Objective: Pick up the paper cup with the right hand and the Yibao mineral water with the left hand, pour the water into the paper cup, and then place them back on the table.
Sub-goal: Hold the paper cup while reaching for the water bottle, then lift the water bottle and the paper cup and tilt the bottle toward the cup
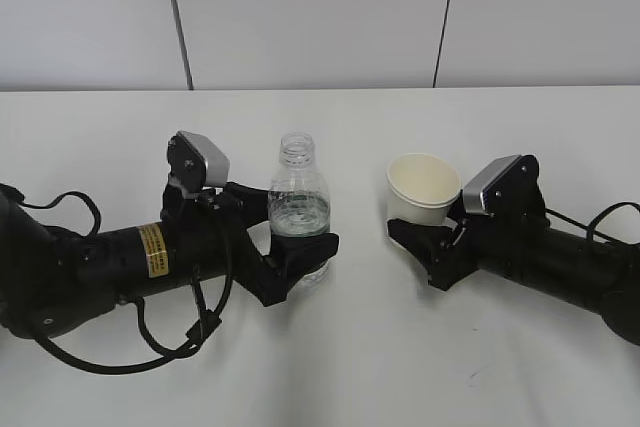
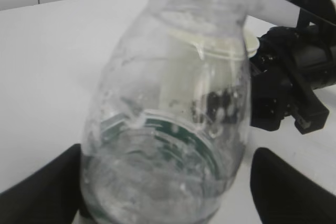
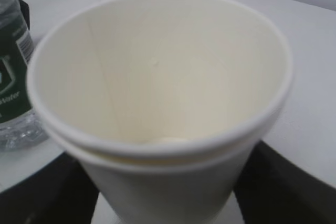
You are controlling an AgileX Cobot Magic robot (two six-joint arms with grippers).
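Observation:
The Yibao mineral water (image 1: 298, 209), a clear ribbed bottle with no cap and a dark green label, stands upright left of centre with water in its lower part. My left gripper (image 1: 298, 250), on the arm with the yellow sticker, is closing around its lower body. In the left wrist view the bottle (image 2: 168, 129) fills the frame between the two black fingers (image 2: 50, 182). The cream-white paper cup (image 1: 422, 187) sits right of centre, tilted a little, and looks empty inside (image 3: 157, 77). My right gripper (image 1: 425, 239) is shut on its lower half, and the cup's base is hidden.
The white table (image 1: 330, 367) stretches around both arms. A pale wall with dark vertical seams (image 1: 177, 17) runs behind its far edge. A black cable (image 1: 150, 357) loops under the left arm. The bottle and cup stand about a hand's width apart.

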